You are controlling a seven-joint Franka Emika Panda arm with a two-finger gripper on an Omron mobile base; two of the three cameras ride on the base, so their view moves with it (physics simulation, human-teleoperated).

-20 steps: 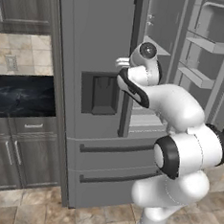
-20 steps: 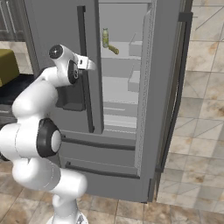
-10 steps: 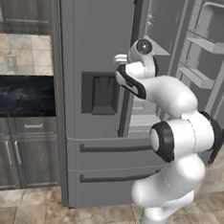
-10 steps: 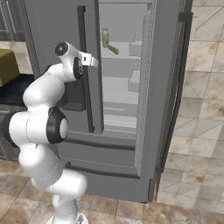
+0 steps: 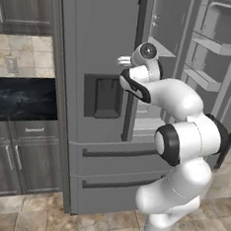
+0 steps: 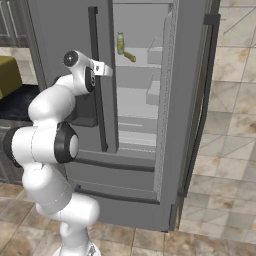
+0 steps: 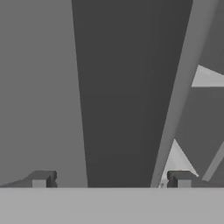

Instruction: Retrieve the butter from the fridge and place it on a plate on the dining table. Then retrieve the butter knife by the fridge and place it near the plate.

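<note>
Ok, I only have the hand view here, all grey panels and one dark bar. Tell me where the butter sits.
Observer: The butter lies on an upper shelf inside the fridge, just right of an upright green bottle.
Operator: Say which door is open.
Observer: The right door is swung open; the left door is shut.
Operator: Now place the pincer for me.
Observer: The pincer, jaws wide and holding nothing, is up against the left door's handle, left of the opening.
</note>
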